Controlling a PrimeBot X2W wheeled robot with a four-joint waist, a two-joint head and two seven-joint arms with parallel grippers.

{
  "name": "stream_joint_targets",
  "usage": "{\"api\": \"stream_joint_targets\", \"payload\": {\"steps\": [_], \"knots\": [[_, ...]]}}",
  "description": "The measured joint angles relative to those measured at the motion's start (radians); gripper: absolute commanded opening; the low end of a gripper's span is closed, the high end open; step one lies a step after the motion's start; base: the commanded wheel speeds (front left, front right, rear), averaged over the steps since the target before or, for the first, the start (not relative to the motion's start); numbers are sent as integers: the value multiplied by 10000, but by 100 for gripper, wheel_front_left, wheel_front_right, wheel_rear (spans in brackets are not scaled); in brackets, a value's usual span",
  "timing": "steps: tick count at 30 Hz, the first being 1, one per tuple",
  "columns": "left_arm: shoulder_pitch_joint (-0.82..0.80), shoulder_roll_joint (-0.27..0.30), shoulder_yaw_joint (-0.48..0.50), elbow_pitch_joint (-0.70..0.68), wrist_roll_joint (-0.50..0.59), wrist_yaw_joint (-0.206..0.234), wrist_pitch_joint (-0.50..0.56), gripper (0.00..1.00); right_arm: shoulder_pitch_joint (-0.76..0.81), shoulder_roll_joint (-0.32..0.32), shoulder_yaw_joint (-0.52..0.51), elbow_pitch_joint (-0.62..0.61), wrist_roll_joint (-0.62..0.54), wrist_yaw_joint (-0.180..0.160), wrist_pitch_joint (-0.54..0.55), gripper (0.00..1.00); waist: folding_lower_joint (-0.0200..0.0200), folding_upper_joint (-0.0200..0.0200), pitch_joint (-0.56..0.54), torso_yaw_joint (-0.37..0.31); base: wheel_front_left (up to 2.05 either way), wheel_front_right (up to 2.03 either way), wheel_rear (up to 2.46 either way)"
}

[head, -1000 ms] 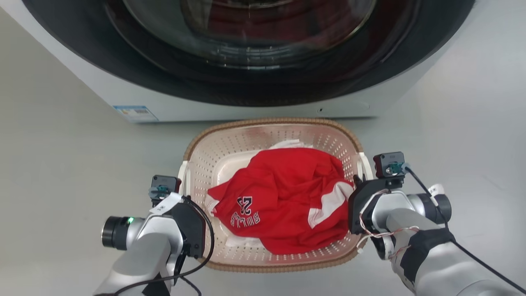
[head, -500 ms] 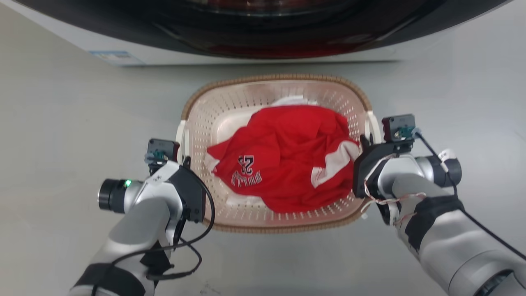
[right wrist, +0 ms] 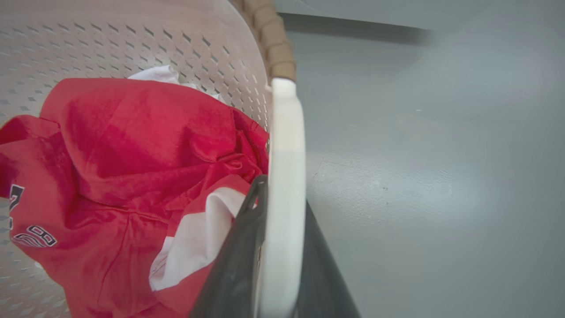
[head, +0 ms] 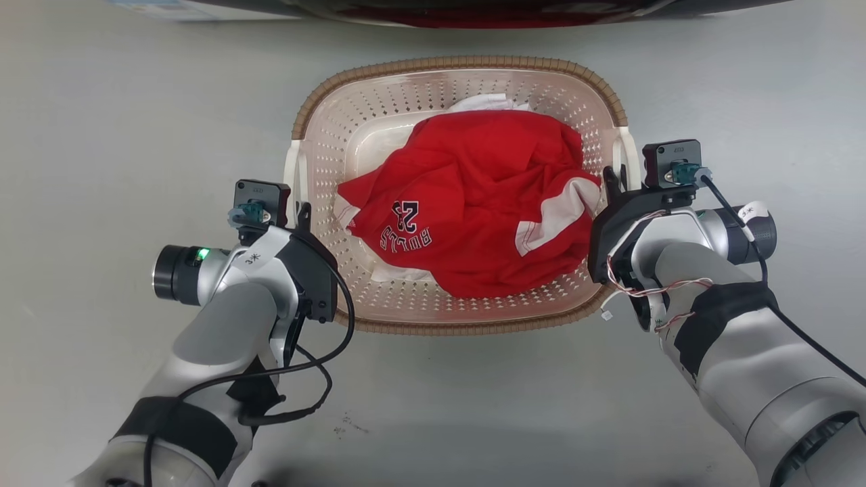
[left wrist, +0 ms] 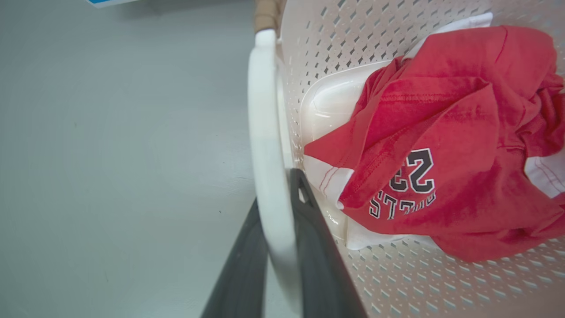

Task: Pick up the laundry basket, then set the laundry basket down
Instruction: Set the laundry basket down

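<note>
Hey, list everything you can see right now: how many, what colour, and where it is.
Cream-white perforated plastic laundry basket: one, cream with a brown woven-look rim, held above the floor between the arms.
White plastic side handles: two, white, one on each side of the basket.
Red fabric jersey numbered 23: one, red with white trim, crumpled inside the basket.
White cloth: one, white, under the jersey.
Washer base: one, white and dark, top edge of the head view.
Smooth grey floor: one, grey, all around.
Left end effector: one, dark, closed on the left handle.
Right end effector: one, dark, closed on the right handle.
</note>
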Motion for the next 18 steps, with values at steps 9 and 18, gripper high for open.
{"api": "stream_joint_targets", "payload": {"steps": [9, 18], "knots": [[-364, -36, 25, 180, 21, -2, -245, 0, -237, 15, 29, 104, -4, 33, -280, 0, -2, 0, 129, 110, 0, 0, 0], [-406, -75, 27, 288, 46, -15, -407, 0, -258, 42, 54, 236, -19, 86, -485, 0, -2, -2, 196, 126, 0, 0, 0]]}}
